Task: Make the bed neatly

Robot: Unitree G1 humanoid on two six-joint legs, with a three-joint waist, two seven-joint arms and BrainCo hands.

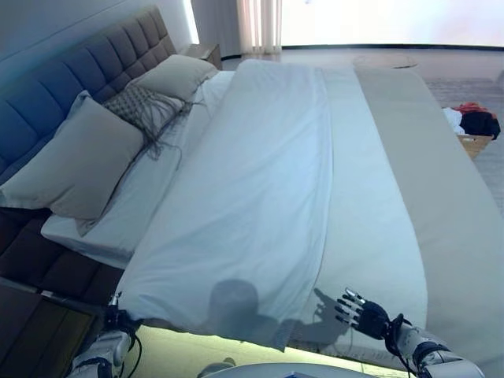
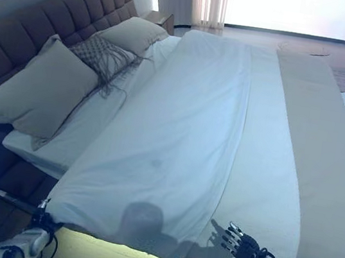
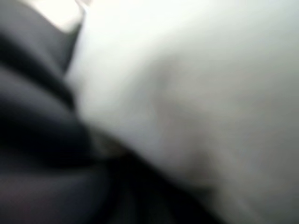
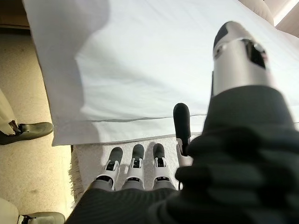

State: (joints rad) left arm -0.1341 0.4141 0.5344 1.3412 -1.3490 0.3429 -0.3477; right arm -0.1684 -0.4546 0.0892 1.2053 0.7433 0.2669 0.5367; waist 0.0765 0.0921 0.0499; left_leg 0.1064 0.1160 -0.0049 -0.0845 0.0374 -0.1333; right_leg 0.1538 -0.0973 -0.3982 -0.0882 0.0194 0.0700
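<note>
The bed has a white duvet (image 1: 252,189) lying down its middle, with its near edge hanging over the bed's side. A beige blanket (image 1: 441,181) covers the right part. Two beige pillows (image 1: 75,165) and a patterned cushion (image 1: 142,106) lean at the padded headboard (image 1: 71,79). My left hand (image 1: 116,321) is at the duvet's near left corner; its wrist view shows white cloth (image 3: 196,93) very close beside a large dark area. My right hand (image 1: 364,313) is open with straight fingers above the white bedding right of the duvet and holds nothing.
A basket of clothes (image 1: 475,126) stands on the floor past the bed's right side. A nightstand (image 1: 206,53) is at the far end and a dark one (image 1: 39,331) at the near left. My shoes (image 4: 29,130) are on the floor beside the bed.
</note>
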